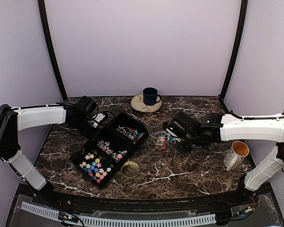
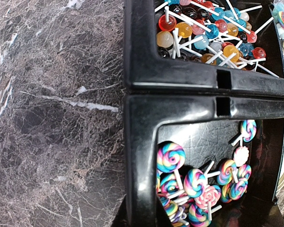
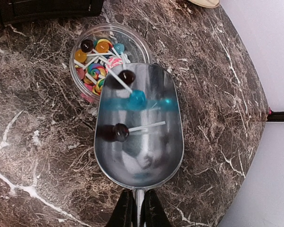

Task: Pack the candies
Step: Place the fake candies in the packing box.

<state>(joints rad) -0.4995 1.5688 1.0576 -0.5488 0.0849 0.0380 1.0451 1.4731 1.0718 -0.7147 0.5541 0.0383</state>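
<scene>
A black three-part tray [image 1: 78, 161] holds pastel star candies [image 1: 95, 165], swirl lollipops [image 2: 170, 156] and ball lollipops [image 2: 203, 33]. My left gripper [image 2: 149, 215] is shut on the tray's side wall [image 2: 146, 142], one finger on each side; it shows at the tray's far left [image 1: 95, 124]. My right gripper [image 3: 138, 208] is shut on the handle of a metal scoop [image 3: 146, 156]. The scoop holds a dark lollipop [image 3: 120, 132], a blue one [image 3: 137, 98] and another dark one [image 3: 128, 76]. Its mouth lies over the rim of a small clear jar [image 3: 92, 56] partly filled with candies.
A gold lid [image 1: 130, 169] lies in front of the tray. The jar [image 1: 161, 140] stands right of the tray. A blue mug [image 1: 150, 96] sits on a plate [image 1: 138, 105] at the back. A white mug [image 1: 236, 154] stands at the right, under my right arm.
</scene>
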